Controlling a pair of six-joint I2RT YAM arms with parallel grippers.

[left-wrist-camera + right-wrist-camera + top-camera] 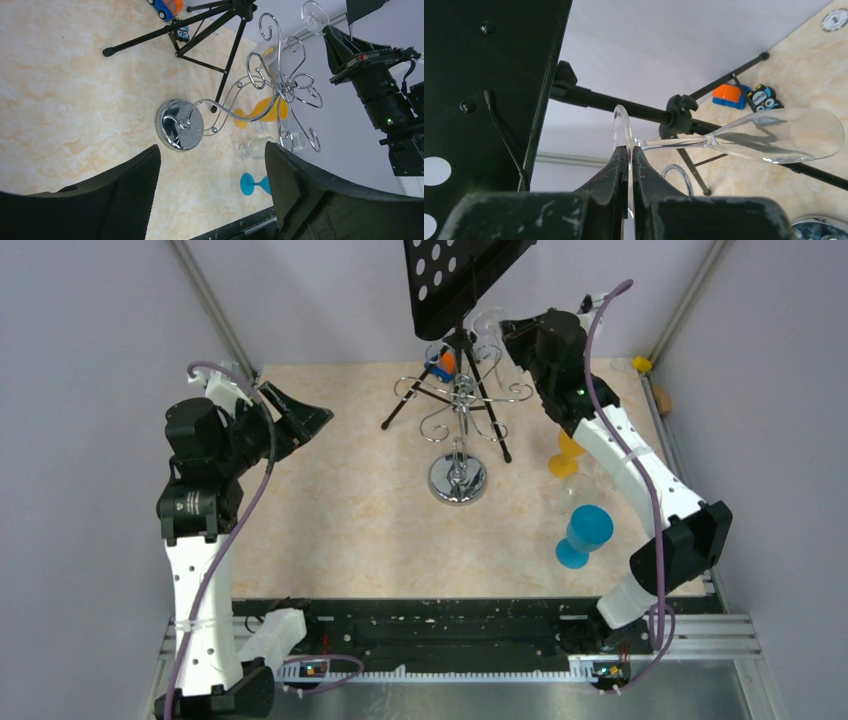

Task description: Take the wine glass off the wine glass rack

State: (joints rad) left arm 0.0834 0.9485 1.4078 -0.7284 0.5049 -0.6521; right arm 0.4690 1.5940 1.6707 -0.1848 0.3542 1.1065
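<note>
From above, the right gripper [512, 335] is reaching up among the curly top arms of the wine glass rack [462, 400], but the black perforated plate [460, 275] of the tripod stand crowds that corner and the wine glass is hard to make out there. The right wrist camera settles it. The two fingers are pressed together on the thin round foot of the wine glass [774, 134], which hangs upside down with the stem running right in this view and the bowl out over the table. One chrome loop of the rack shows just below the stem. I cannot tell from here whether the glass is touching the wire. The left wrist view gives the rack side-on, with its mirrored base [179, 125] on the marbled table [60, 90] and its scrolls fanning out. The clear foot of the glass shows at the tip of the right gripper, up by the highest curl. The same view shows what the overhead hides: the left gripper [211, 160] has its fingers spread wide with nothing between them, hanging well to the left of the rack. Near the rack stand a blue goblet [585, 530] and an orange glass [567, 455], and an orange-and-blue toy [730, 95] lies by the tripod legs.
</note>
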